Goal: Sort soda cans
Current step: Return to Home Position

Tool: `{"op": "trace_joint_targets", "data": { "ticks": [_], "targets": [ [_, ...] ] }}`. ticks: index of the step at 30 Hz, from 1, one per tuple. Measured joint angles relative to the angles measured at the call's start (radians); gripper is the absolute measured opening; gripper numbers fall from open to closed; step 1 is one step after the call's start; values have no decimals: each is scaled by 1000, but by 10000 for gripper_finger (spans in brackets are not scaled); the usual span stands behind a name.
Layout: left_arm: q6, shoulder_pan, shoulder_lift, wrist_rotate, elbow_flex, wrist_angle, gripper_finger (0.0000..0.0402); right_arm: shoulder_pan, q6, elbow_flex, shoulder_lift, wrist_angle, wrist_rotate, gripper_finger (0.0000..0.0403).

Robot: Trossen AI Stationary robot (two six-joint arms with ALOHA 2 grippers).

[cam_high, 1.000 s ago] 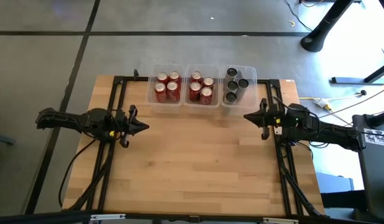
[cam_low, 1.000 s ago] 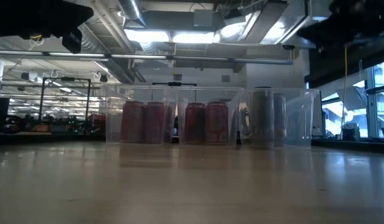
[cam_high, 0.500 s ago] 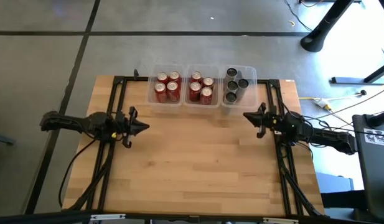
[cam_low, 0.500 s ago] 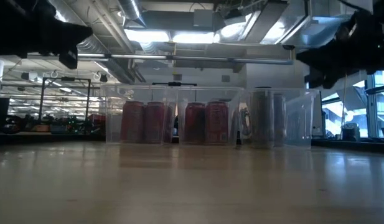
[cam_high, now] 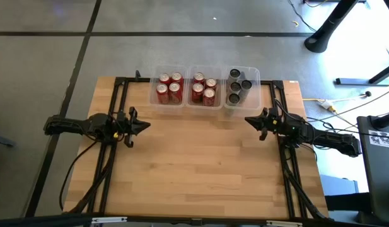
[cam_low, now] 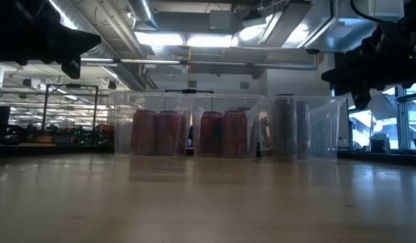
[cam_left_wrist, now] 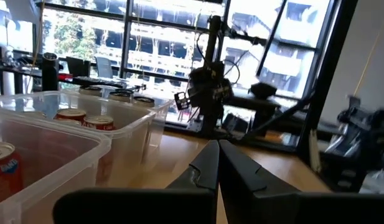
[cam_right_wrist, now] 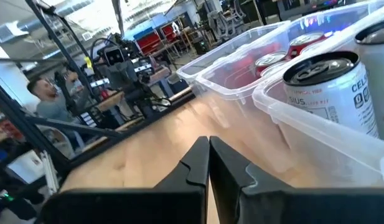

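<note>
While left fingers [cam_high: 141, 127], right fingers [cam_high: 251, 120] sit closed, red cans [cam_high: 174, 90] occupy two bins [cam_high: 152, 89], black cans [cam_high: 235, 86] third bin [cam_high: 255, 96].

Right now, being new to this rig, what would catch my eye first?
Three clear bins stand in a row at the table's far edge: red cans in the left and centre ones, black cans in the right. The left tool and right tool, both shut and empty, point at each other from the sides.
</note>
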Motion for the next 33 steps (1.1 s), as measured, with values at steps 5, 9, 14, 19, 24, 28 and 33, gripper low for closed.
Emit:
{"op": "trace_joint_targets", "data": {
  "ticks": [5,9,14,19,24,28,33],
  "targets": [
    [67,0,0,4,0,-24,1,0,2,-1,0,1,-4,12],
    [87,0,0,-1,0,-61,1,0,2,-1,1,2,-4,12],
    [94,0,1,40,0,-99,1,0,2,-2,1,3,-4,12],
    [119,0,1,100,0,-108,1,0,1,-2,1,3,-4,12],
    [102,32,8,54,0,-101,2,0,1,-2,1,3,-4,12],
    [172,51,8,50,0,-101,7,0,1,-2,1,3,-4,12],
    [158,51,8,50,0,-101,2,0,1,-2,1,3,-4,12]
  ]
}}
